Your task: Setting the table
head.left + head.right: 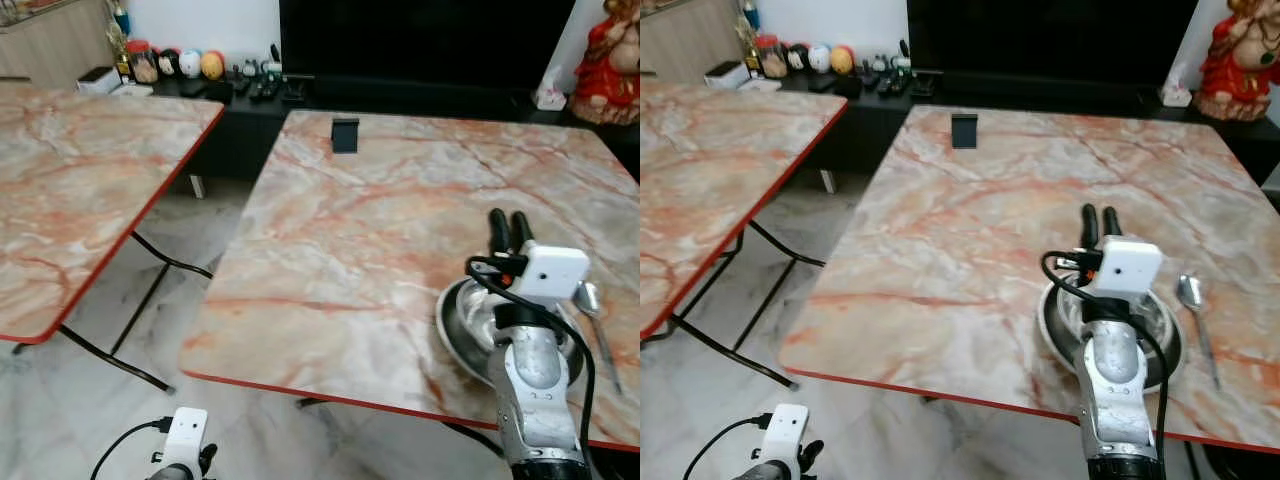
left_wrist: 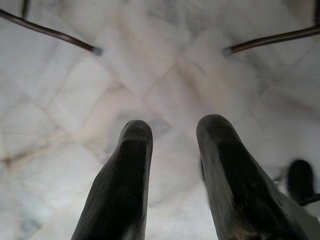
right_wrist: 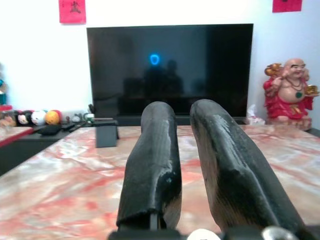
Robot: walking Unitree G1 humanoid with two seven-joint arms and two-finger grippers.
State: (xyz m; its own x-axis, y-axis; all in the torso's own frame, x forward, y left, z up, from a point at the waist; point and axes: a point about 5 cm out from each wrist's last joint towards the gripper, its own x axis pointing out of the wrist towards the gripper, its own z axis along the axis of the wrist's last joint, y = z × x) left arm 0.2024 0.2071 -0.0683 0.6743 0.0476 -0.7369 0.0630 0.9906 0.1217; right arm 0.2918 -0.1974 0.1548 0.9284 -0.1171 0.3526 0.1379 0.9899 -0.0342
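Observation:
A shiny metal bowl (image 1: 462, 325) sits near the front right of the marble table (image 1: 370, 230). A metal spoon (image 1: 1192, 295) lies just to the right of the bowl. My right gripper (image 1: 509, 218) hovers over the bowl's far rim, its fingers pointing toward the back of the table. They are slightly open with nothing between them, as the right wrist view shows (image 3: 182, 107). The right arm hides part of the bowl. My left gripper (image 2: 172, 127) hangs low beside the table over the tiled floor, open and holding nothing.
A small black stand (image 1: 344, 134) is at the table's far edge. A second marble folding table (image 1: 80, 170) stands to the left across a gap of floor. Behind are a dark TV (image 1: 420, 40), a low cabinet with small items (image 1: 200, 65) and a red statue (image 1: 610, 60).

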